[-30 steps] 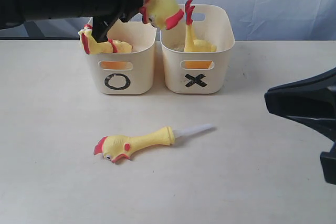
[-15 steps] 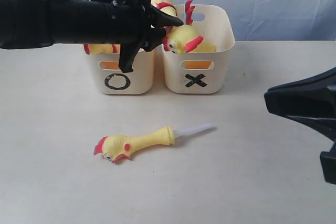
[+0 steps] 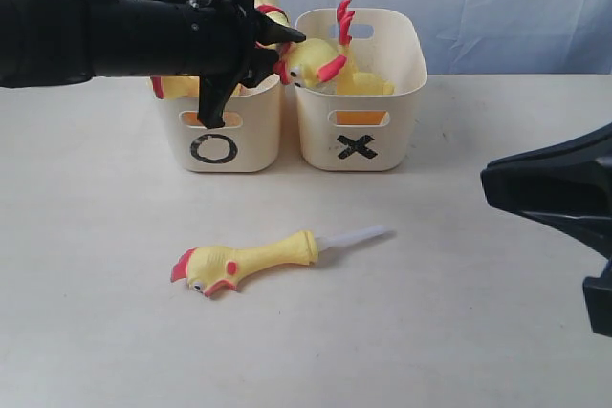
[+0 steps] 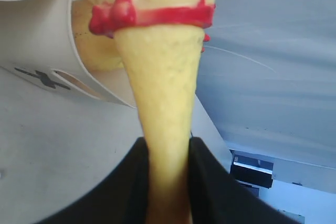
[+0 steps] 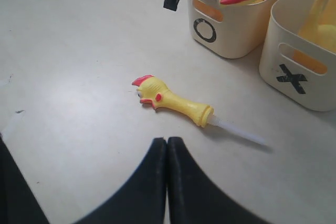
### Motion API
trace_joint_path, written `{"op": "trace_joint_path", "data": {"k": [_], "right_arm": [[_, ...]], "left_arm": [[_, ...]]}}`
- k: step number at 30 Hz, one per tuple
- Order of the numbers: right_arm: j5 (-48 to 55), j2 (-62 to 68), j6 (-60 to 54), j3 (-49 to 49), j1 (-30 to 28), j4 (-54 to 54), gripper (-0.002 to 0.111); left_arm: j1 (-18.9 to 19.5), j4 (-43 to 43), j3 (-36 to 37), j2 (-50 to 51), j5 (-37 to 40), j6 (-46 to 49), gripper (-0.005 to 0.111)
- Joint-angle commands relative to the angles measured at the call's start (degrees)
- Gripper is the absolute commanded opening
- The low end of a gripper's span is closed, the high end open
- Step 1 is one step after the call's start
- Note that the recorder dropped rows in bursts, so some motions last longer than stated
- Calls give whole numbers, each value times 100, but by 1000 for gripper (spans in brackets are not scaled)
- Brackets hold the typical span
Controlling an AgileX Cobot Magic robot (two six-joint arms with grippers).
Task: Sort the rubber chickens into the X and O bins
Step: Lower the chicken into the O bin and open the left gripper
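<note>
My left gripper (image 3: 273, 50) reaches in from the left and is shut on a long rubber chicken (image 3: 311, 64), whose head hangs over the left rim of the X bin (image 3: 359, 131). In the left wrist view the jaws (image 4: 167, 145) squeeze its narrow yellow part (image 4: 163, 93). Another chicken (image 3: 354, 74) stands in the X bin with its red feet up. A yellow chicken (image 3: 172, 89) shows in the O bin (image 3: 220, 136), mostly hidden by the arm. The head-and-neck piece (image 3: 249, 260) with its white tube lies on the table. My right gripper (image 5: 167, 142) is shut and holds nothing, high above the table, off to the right of that piece (image 5: 170, 100).
The two bins stand side by side at the back of the pale table (image 3: 459, 332), before a blue cloth backdrop. My right arm's black body (image 3: 559, 203) sits low at the right edge. The X bin (image 5: 299, 72) and O bin (image 5: 220, 30) show in the right wrist view.
My left arm swung the held chicken right and down from above the gap between the bins to the X bin, then back a little to the left. The right gripper stayed put.
</note>
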Motion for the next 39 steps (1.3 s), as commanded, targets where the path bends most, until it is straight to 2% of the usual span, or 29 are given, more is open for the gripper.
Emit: {"op": "trace_joint_path", "data": {"k": [1,11,18,24,39], "right_arm": [[-24,-38,-14,18,8,17,-1],[-25,-38,-14,18,8,6,-1],[-25,-38,-14,18,8,6,-1],[-25,-38,-14,18,8,6,-1],[-14,-38,-14,18,8,17,-1]], "left_arm": [[10,-37,-42,-7,9,-47,0],[10,-37,158,2,96,-437,0],[41,-37,207,16,-140,-437,0],[238,-37,219,189,308,-463,0],[279,-37,219,203,274,-463,1]]}}
